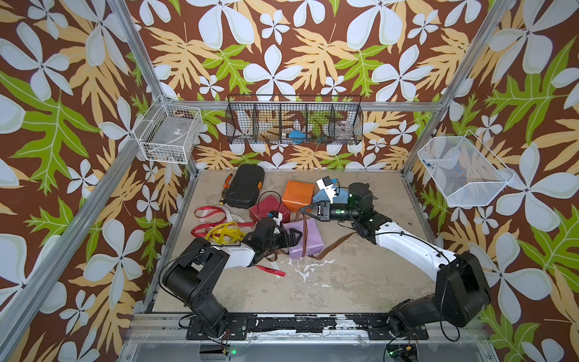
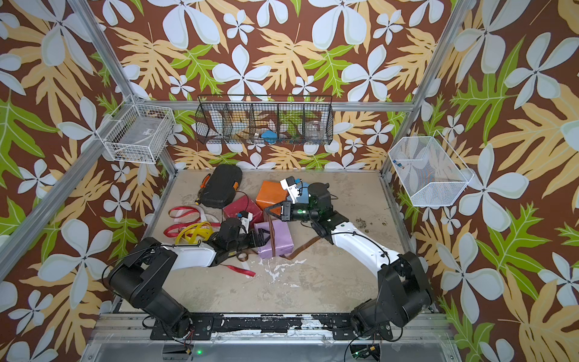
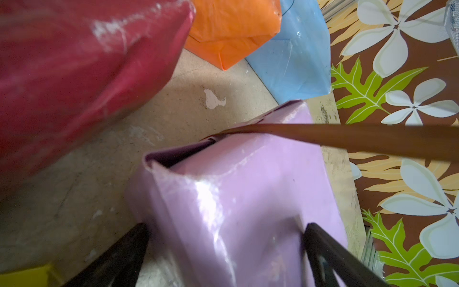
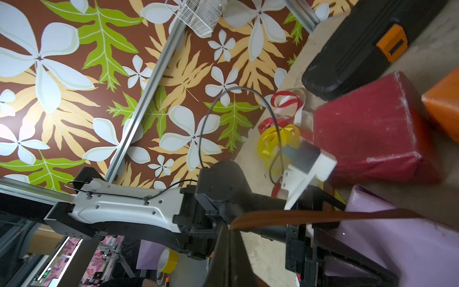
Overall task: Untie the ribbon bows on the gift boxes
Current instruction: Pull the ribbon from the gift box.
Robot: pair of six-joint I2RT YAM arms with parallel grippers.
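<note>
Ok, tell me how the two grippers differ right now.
The left gripper is open, its jaws straddling the end of the lilac box; the right gripper is shut on the brown ribbon. The left sits low at the box, the right is raised above it, pulling the ribbon taut. Both work on the same box.

No legible mark seen in any view.
</note>
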